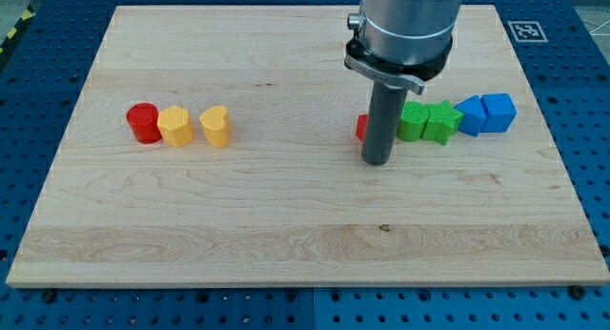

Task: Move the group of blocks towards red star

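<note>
My tip [377, 162] rests on the wooden board right of its middle. A red block [362, 127], probably the red star, is mostly hidden behind the rod, just up and left of the tip. To the rod's right runs a row: a green cylinder [413, 121], a green star [441, 120], a blue block [470, 115] and a blue cube [498, 112], all touching or nearly so. At the view's left sits another row: a red cylinder [144, 122], a yellow hexagon-like block [175, 126] and a yellow heart [216, 126].
The wooden board [286, 225] lies on a blue perforated table [38, 130]. A fiducial marker [527, 30] is at the board's top right corner.
</note>
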`<move>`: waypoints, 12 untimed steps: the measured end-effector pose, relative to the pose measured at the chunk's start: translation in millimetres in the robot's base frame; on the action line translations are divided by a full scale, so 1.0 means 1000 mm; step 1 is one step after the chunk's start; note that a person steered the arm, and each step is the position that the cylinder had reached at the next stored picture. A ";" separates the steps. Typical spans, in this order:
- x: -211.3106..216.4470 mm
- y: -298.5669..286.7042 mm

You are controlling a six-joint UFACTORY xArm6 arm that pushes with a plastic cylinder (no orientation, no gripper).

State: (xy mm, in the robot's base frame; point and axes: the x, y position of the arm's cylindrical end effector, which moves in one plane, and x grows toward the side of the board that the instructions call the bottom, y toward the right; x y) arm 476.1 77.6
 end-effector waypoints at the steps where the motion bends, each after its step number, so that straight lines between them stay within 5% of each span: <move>1: -0.008 0.004; 3: 0.013 -0.014; 5: 0.050 -0.175; 7: 0.036 -0.348; 12: -0.083 -0.298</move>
State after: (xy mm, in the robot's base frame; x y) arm 393.1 -219.9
